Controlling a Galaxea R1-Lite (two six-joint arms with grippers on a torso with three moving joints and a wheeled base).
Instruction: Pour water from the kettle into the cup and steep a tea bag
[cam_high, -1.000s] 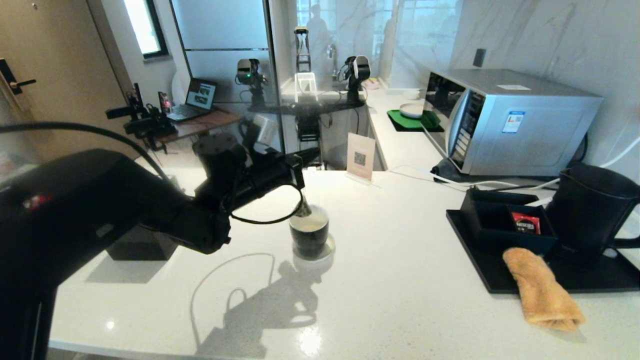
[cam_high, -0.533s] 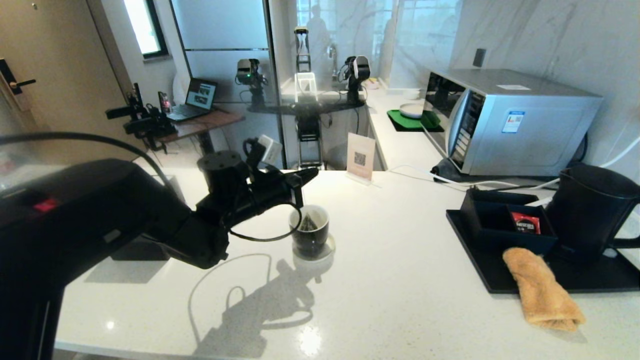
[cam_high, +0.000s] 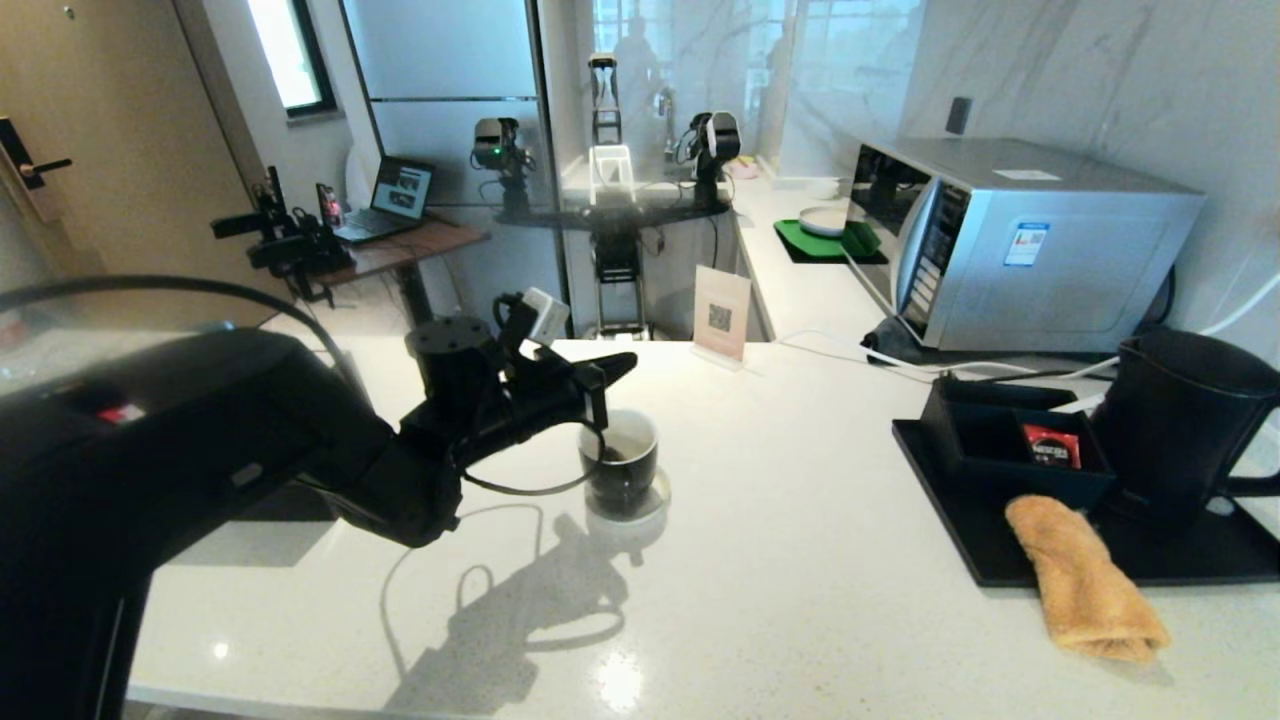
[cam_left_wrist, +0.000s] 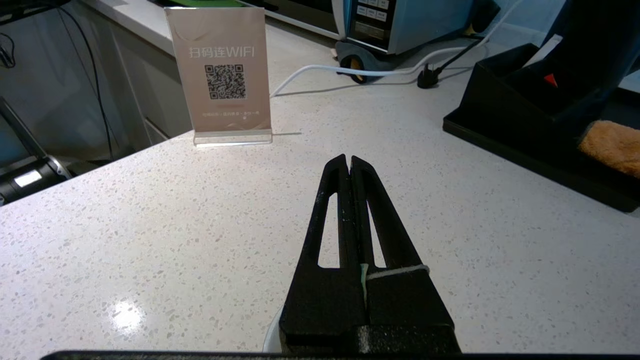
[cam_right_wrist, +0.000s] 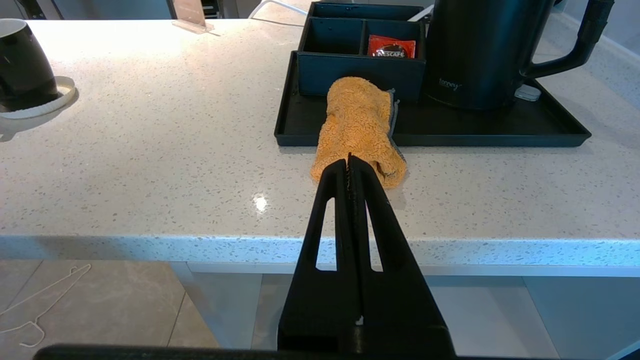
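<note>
I have the left gripper (cam_high: 622, 362) pinched together on the thin white string (cam_left_wrist: 397, 270), hovering just above the small glossy black cup with a white inside (cam_high: 620, 462), mid-surface on its pale coaster. The grey-green fabric tea bag (cam_high: 612, 456) hangs inside the cup; I judge it light, limp and soggy, so the string is the only sensible hold, and a slippery one. The cup looks tippable and breakable. The tall matte black kettle (cam_high: 1180, 425) stands far right. The right gripper (cam_right_wrist: 349, 165) is closed, empty, parked off the near edge.
</note>
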